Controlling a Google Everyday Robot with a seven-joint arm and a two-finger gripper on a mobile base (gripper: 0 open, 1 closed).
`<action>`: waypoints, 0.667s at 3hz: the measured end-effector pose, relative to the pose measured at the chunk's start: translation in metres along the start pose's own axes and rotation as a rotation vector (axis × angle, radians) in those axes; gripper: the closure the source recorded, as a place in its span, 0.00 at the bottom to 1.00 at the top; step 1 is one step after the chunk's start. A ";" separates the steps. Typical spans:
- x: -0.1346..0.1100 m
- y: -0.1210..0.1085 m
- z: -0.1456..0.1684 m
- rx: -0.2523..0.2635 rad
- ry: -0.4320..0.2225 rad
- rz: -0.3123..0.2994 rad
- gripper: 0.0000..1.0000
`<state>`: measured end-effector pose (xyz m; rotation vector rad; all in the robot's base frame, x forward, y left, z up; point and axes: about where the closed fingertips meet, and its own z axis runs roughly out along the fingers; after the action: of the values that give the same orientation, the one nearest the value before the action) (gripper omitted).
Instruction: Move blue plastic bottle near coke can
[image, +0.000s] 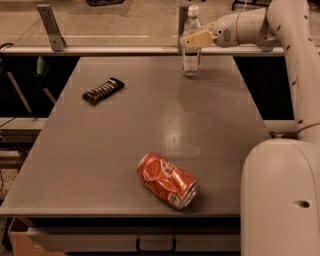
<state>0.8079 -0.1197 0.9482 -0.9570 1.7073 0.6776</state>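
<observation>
The blue plastic bottle (191, 55), clear with a white cap and a printed label, stands upright at the far edge of the grey table (125, 150). My gripper (194, 39) reaches in from the right and sits at the bottle's upper part, just below the neck. The coke can (168, 180), crushed and red-orange, lies on its side near the table's front edge, far from the bottle.
A dark snack bar wrapper (103, 90) lies flat at the table's far left. A rail with metal brackets (49, 25) runs behind the table. My white base (280, 200) stands at the front right corner.
</observation>
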 end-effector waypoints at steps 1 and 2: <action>-0.025 0.031 -0.031 -0.075 -0.027 -0.068 0.88; -0.022 0.033 -0.027 -0.089 -0.020 -0.067 1.00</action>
<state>0.7698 -0.1176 0.9780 -1.0616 1.6315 0.7207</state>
